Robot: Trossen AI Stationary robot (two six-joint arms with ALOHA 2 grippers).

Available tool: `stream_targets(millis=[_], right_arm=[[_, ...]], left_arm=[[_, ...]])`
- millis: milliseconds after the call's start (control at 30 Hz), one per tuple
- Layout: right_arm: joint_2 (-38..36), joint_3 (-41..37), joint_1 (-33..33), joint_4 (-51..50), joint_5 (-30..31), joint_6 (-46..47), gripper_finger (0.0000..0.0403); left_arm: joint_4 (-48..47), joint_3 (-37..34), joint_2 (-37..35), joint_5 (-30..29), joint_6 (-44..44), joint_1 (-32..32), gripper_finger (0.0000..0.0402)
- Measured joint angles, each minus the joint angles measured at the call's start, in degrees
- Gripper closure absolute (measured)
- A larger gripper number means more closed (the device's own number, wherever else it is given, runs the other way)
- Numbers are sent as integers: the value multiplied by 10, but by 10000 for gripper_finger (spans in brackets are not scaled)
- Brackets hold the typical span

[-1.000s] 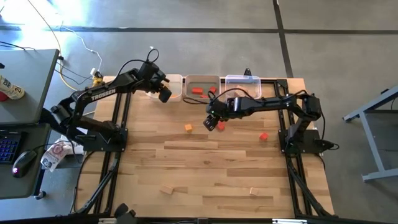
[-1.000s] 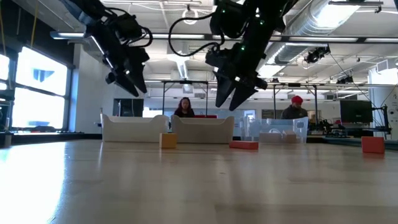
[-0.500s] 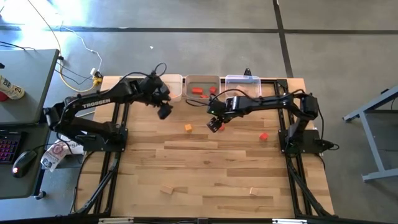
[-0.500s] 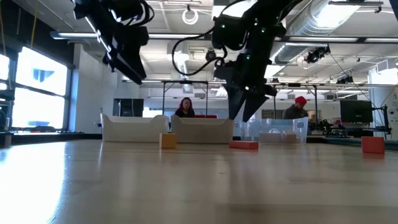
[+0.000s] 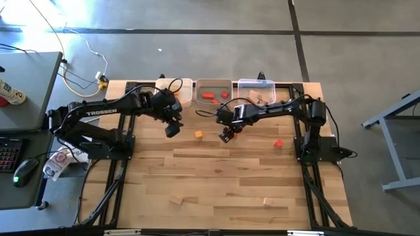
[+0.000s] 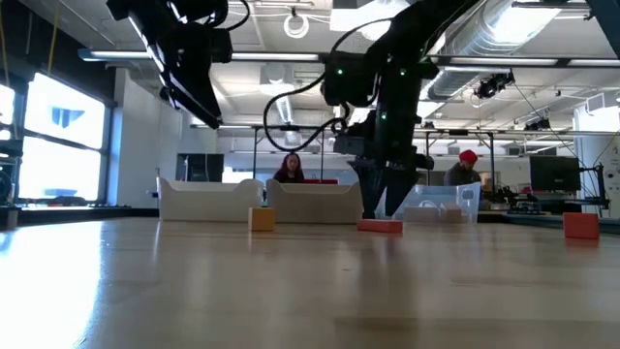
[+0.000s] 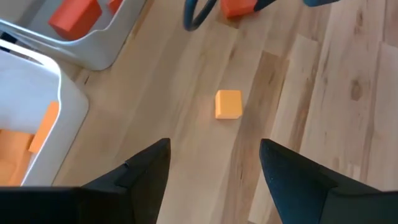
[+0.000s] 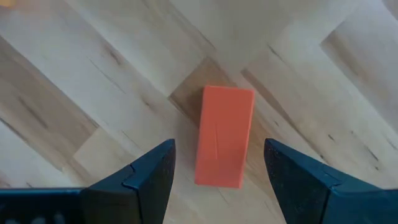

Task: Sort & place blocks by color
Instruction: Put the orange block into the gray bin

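A red bar block lies flat on the table. My right gripper is low over it, open, with one finger on each side and a gap to each; the low view shows the same bar below the right gripper. An orange cube sits on the wood ahead of my left gripper, which is open and raised above the table. In the high view the orange cube lies between the two grippers. Another red block and two pale blocks lie apart.
Three bins stand along the far edge: a white bin holding orange pieces, a middle bin holding red pieces, and a clear bin. The arm bases stand at the table's left and right sides. People sit in the room beyond the table.
My left gripper has moved from over the white bin toward the near edge, ending beside the orange cube. My right gripper has come down over the red bar, fingers open on either side. No block has moved.
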Motion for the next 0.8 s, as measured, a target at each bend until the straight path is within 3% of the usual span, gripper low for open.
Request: stream_targets(millis=[333, 667, 800], right_arm=[[28, 0, 0, -1, -21, 6, 181], [31, 0, 0, -5, -30, 6, 301], [31, 0, 0, -5, -25, 4, 308]], left_arm=[[-2, 0, 0, -1, 0, -13, 167], [-2, 0, 0, -2, 2, -13, 167], [-1, 0, 0, -2, 2, -13, 167]])
